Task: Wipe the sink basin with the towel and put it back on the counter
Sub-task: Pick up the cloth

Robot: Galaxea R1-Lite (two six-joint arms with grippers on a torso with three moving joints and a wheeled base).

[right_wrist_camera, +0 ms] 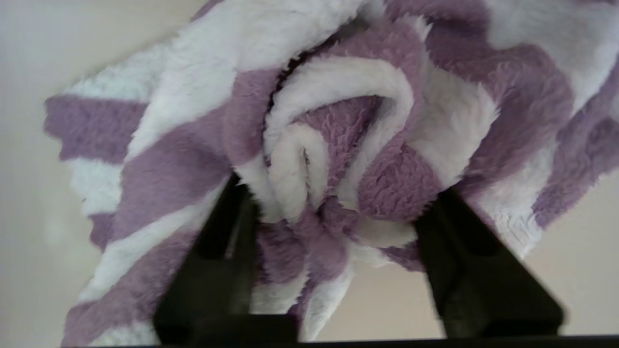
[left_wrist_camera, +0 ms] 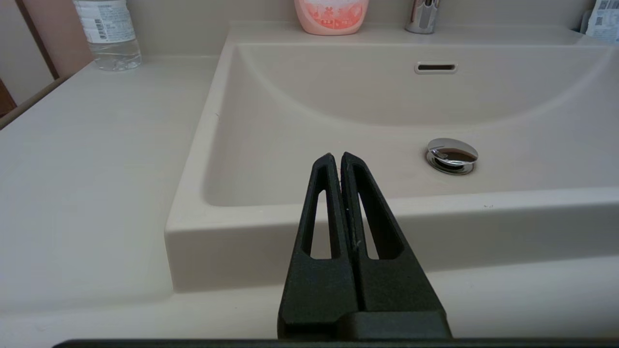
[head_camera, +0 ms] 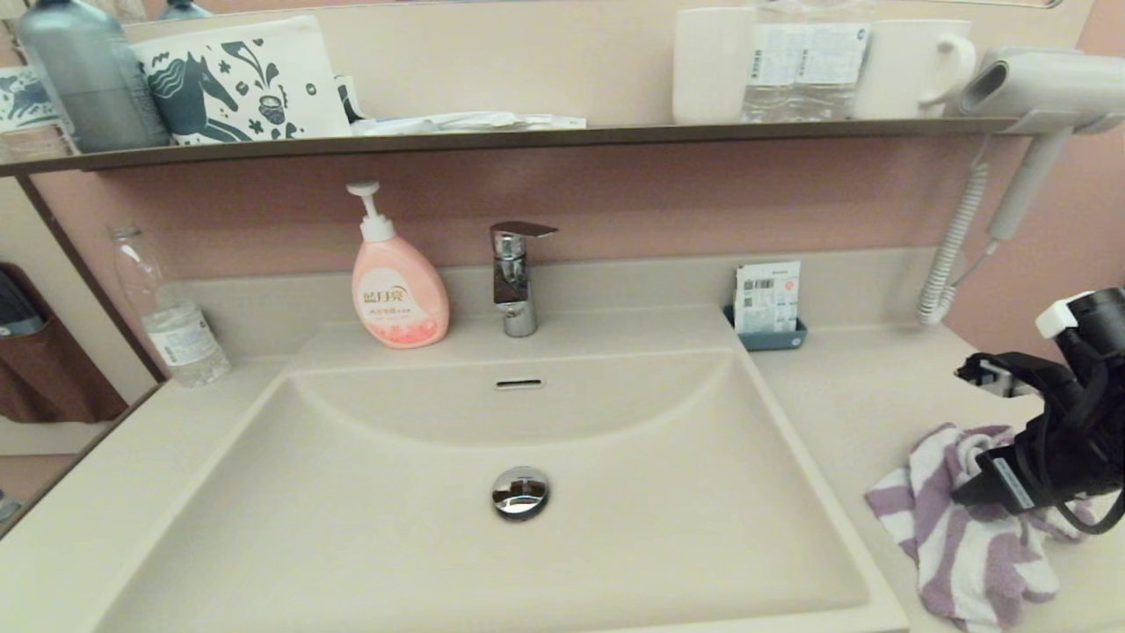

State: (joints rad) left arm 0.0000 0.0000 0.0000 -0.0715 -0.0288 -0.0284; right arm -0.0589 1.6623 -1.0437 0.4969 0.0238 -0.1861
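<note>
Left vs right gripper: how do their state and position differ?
The left gripper has its fingers pressed together, holding nothing; the right gripper has its fingers spread around a bunched fold of the towel. The left is at the sink basin's front edge, the right over the counter.

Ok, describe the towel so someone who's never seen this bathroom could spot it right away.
Start at the sink basin and move to the counter on its right. The towel lies crumpled there at the right hand, whose fingers straddle a bunched fold. It is the only purple-and-white striped cloth on the vanity.
</note>
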